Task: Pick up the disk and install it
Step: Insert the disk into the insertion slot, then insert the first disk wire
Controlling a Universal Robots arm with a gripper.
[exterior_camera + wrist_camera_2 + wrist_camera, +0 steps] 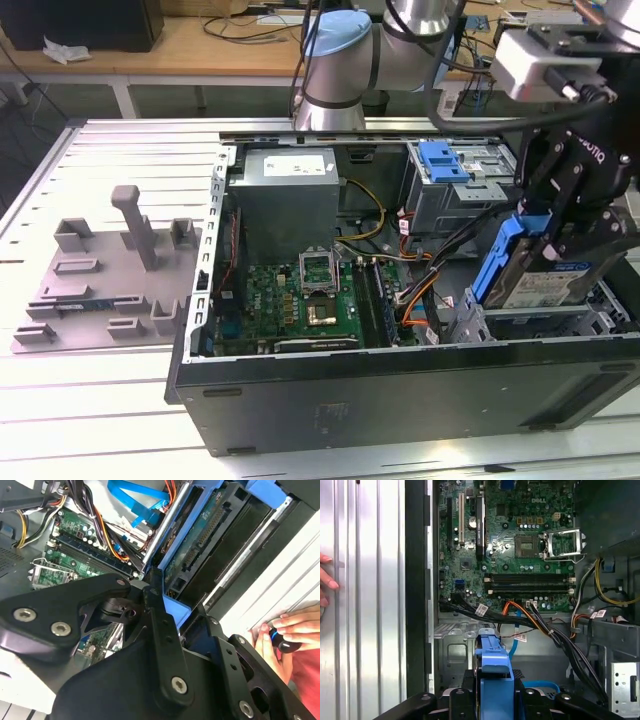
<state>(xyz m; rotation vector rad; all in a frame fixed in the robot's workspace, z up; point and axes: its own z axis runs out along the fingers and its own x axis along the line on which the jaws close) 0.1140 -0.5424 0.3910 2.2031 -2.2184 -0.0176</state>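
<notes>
**Inspector:** Condition of the claw?

**Recorder:** The claw (547,240) is clamped on the disk (548,287), gripping its blue carrier frame from both sides. In the first wrist view the blue frame end of the disk (494,677) sits tight between the claw's black parts.

**Inspector:** Location of the disk?

**Recorder:** It is inside the open computer case (400,392), at the case's end toward the exterior view's right. It is tilted, with the label turned toward the case's near wall and the lower edge down at the metal drive bay (520,325) in that corner. Whether it is seated, I cannot tell. The second wrist view shows the disk's green circuit side (200,537).

**Inspector:** Rest of the case?

**Recorder:** The motherboard (300,300) lies flat on the case floor, and cables (420,290) run between it and the bay. A blue latch on a grey cage (445,160) stands at the case's far wall.

**Inspector:** Outside the case?

**Recorder:** A grey tray (100,280) with upright posts lies on the bench (100,410), beside the case toward the exterior view's left. A person's hand (277,630) rests on the bench just beside the case's outer wall.
</notes>
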